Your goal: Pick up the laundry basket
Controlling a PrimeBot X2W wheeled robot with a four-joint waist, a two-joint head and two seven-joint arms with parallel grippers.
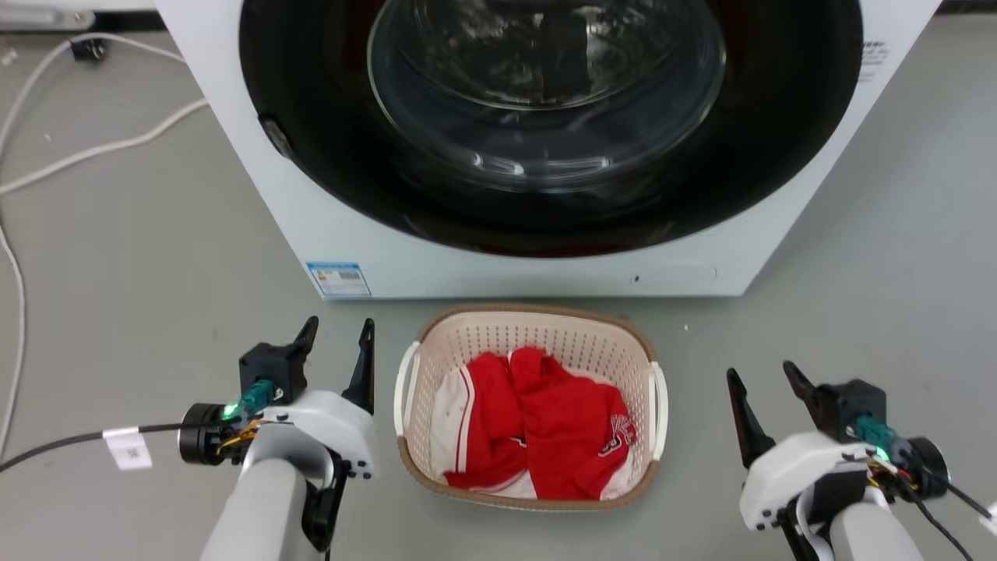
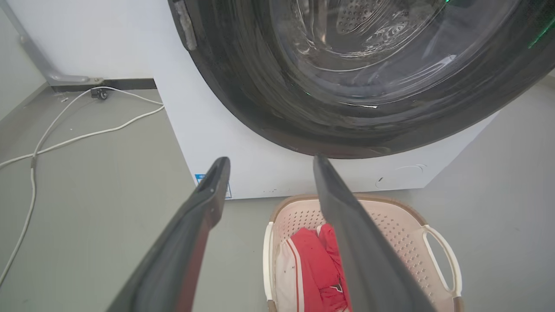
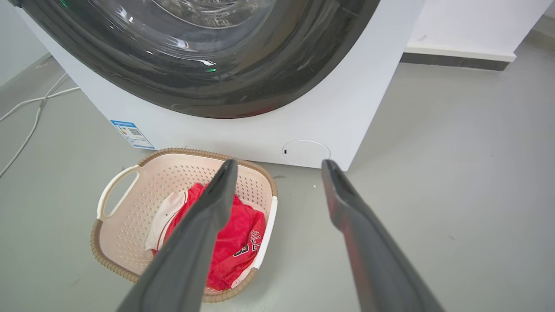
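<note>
1. Position of the task object. The laundry basket (image 1: pixel 545 331) stands upright on the grey floor (image 1: pixel 140 327), directly in front of the white washing machine (image 1: pixel 374 234) and just short of its lower front panel. The basket's brown rim faces up. It holds a crumpled red garment (image 1: pixel 561 436) with white trim (a number printed on it is partly readable). One white handle (image 1: pixel 403 386) is on the basket's left side, and a second handle (image 1: pixel 660 405) is on its right side.

2. Left gripper (image 1: pixel 339 323). Its jaws are spread wide and nothing is held between them. The gripper is near the basket's left handle, with a strip of bare floor between the inner finger and the handle. In the left wrist view both fingers (image 2: pixel 204 203) point towards the base of the machine.

3. Right gripper (image 1: pixel 759 370). Its jaws are also spread wide and are empty. It is off to the basket's right, with more floor between it and the basket than on the left side.

4. Surroundings. The machine's round door (image 1: pixel 545 78) is dark with a glass centre. A blue label (image 1: pixel 339 279) is fixed at the lower left corner of the front panel. A white cable (image 1: pixel 101 148) runs over the floor to the left of the machine.
</note>
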